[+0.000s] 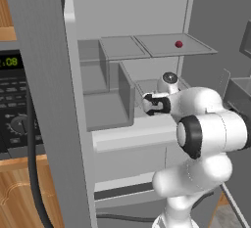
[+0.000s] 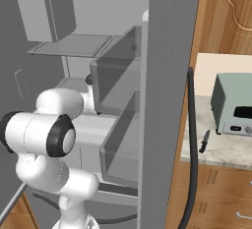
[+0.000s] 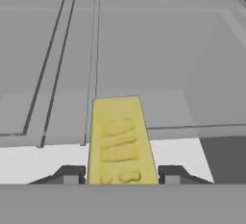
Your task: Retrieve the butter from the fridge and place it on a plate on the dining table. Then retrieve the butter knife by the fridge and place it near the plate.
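Observation:
The yellow butter [image 3: 120,139] stick lies lengthwise between my two dark fingertips in the hand view, and both tips touch its sides. My gripper [image 3: 122,176] is shut on it, above a white ledge and grey bins inside the open fridge [image 1: 147,11]. From the left base view the hand [image 1: 156,104] reaches into the fridge at the level of the lower bins. The small dark butter knife [image 2: 204,141] lies on the beige counter just right of the fridge. The plate and dining table are out of view.
A small red ball [image 1: 179,44] sits on the glass shelf above my hand. The open grey fridge doors [image 1: 44,100] [image 2: 167,75] stand close on both sides. A black microwave [image 1: 14,104] is to the left, and a grey toaster oven [image 2: 234,107] stands behind the knife.

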Robot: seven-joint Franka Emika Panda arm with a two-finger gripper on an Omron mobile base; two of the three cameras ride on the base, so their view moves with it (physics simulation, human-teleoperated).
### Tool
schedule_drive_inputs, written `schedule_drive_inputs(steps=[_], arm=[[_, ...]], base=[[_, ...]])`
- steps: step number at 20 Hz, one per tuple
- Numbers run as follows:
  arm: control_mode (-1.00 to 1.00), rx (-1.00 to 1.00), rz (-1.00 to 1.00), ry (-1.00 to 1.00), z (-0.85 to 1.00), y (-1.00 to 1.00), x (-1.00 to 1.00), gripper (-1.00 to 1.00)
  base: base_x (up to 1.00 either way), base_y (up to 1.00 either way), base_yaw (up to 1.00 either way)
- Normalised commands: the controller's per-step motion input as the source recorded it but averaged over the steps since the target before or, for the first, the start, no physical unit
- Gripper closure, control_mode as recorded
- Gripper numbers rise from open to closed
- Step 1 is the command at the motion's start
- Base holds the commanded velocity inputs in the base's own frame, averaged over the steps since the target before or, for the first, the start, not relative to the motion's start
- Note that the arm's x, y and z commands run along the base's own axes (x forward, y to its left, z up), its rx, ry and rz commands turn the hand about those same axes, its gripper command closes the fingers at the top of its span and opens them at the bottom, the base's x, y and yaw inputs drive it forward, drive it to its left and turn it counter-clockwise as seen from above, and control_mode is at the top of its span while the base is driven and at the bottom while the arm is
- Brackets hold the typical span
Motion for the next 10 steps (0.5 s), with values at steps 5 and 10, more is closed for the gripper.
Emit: schedule_drive_inputs(steps=[5,10], arm=[[-1.00,0.00,0.00,0.07,0.46,0.00,-0.92,1.00],[-1.00,0.00,0.00,0.16,0.47,0.00,-0.73,1.00]], base=[[0.00,0.00,0.00],[0.00,0.00,0.00]])
